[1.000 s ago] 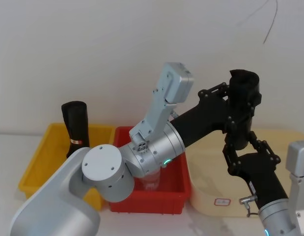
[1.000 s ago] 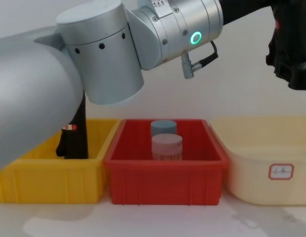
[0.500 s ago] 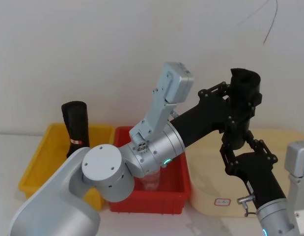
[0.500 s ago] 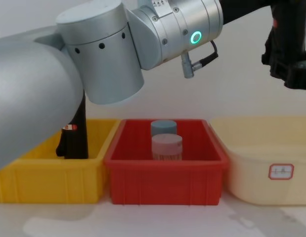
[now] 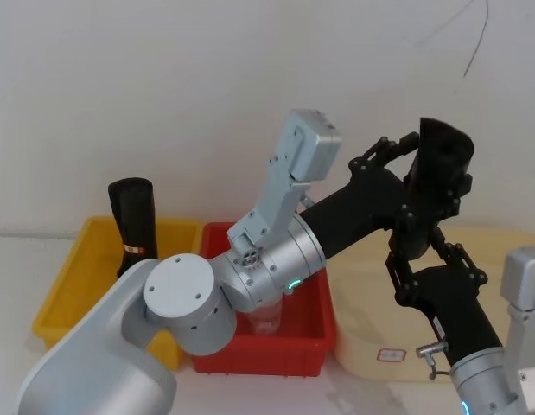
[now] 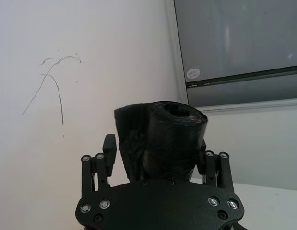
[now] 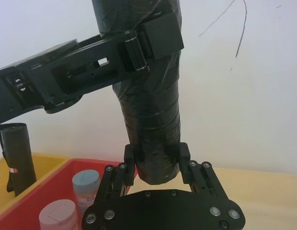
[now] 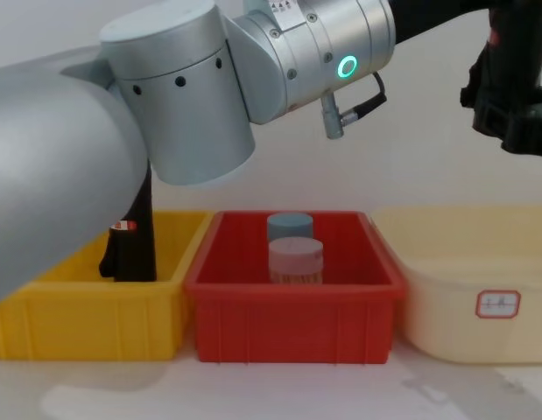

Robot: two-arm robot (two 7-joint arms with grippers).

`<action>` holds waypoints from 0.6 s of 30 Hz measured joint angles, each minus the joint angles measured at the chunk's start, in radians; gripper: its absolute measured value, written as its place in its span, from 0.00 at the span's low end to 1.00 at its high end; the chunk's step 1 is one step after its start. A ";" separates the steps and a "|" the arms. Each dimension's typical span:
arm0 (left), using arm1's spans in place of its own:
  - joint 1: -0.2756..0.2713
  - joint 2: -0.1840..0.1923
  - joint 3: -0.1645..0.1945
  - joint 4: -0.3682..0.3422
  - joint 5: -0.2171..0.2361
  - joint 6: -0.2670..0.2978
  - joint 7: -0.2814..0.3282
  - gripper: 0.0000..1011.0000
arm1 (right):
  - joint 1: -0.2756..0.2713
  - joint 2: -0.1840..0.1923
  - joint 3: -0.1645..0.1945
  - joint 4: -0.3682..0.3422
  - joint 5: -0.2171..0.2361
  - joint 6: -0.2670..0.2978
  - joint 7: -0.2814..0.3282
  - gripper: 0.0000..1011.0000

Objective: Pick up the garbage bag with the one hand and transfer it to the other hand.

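Note:
The garbage bag (image 5: 442, 160), a black roll of plastic, hangs in the air above the cream tub, its top leaning right. My left gripper (image 5: 418, 169), on the silver arm with the green ring (image 8: 347, 67), is open around the roll's upper half. In the left wrist view the bag (image 6: 160, 139) sits between that gripper's fingers (image 6: 110, 149). My right gripper (image 5: 420, 232) reaches up from below and is shut on the roll's lower end. The right wrist view shows its fingers (image 7: 182, 154) flanking the bag's bottom (image 7: 150, 120), with the left gripper (image 7: 155, 38) open higher up.
A yellow bin (image 5: 68, 285) at the left holds a second black roll (image 5: 133, 225) with a red band. The red bin (image 8: 288, 315) in the middle holds a pink-lidded jar (image 8: 295, 258) and a blue-lidded jar (image 8: 290, 226). A cream tub (image 8: 463, 289) stands at the right.
The bag's top has tipped to the right and risen slightly, with the left gripper now open and only the right still holding it. The right gripper has shifted a little upward.

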 joint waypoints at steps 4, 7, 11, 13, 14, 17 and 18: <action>0.000 0.000 0.000 0.000 0.000 0.000 0.000 0.98 | 0.001 -0.004 0.003 0.001 -0.001 -0.001 0.003 0.52; 0.000 0.000 0.000 0.000 0.000 0.000 0.000 0.99 | 0.001 -0.007 0.007 0.002 0.000 0.000 0.005 0.52; 0.000 0.000 0.000 0.000 0.000 0.000 0.000 0.99 | 0.002 -0.012 0.015 0.004 0.004 0.003 0.007 0.52; 0.000 0.000 0.000 0.000 0.000 0.000 0.000 0.99 | 0.003 -0.014 0.018 0.005 0.007 0.007 0.008 0.52; 0.000 0.000 0.000 0.000 0.000 0.000 0.000 0.99 | 0.004 -0.017 0.021 0.005 0.010 0.015 0.008 0.52; 0.000 0.000 0.000 0.000 0.000 0.000 0.000 0.99 | 0.008 -0.022 0.029 0.008 0.017 0.037 0.007 0.52; 0.000 0.000 0.000 0.000 0.000 0.000 0.000 0.99 | 0.009 -0.024 0.031 0.009 0.018 0.044 0.006 0.52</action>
